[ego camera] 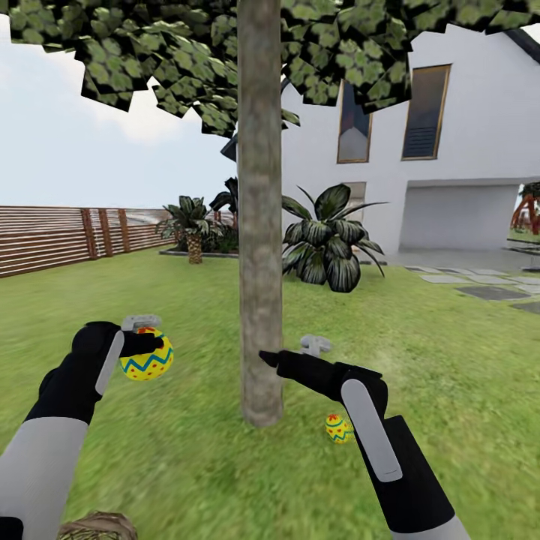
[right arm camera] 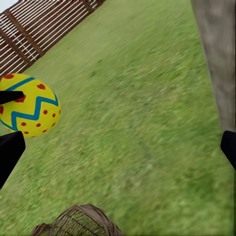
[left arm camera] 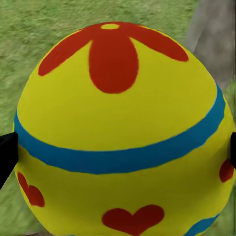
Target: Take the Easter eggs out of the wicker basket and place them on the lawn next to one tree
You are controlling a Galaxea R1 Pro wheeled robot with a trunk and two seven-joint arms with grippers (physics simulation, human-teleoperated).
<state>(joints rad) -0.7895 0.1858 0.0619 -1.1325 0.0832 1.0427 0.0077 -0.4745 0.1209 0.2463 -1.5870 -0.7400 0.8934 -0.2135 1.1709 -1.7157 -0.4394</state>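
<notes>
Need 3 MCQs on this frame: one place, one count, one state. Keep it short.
1. Where does the egg on the grass lie?
A. by the foot of the tree trunk
B. against the fence
C. on the paving stones

2. How many eggs does the head view show?
A. one
B. two
C. four

3. What is the state of the left tool?
A. open and empty
B. shut on an egg
C. shut on a basket handle

Answers:
1. A, it sits on the lawn just beside the trunk's base.
2. B, one in the left tool and one on the grass.
3. B, its dark fingertips flank the egg in the left wrist view.
</notes>
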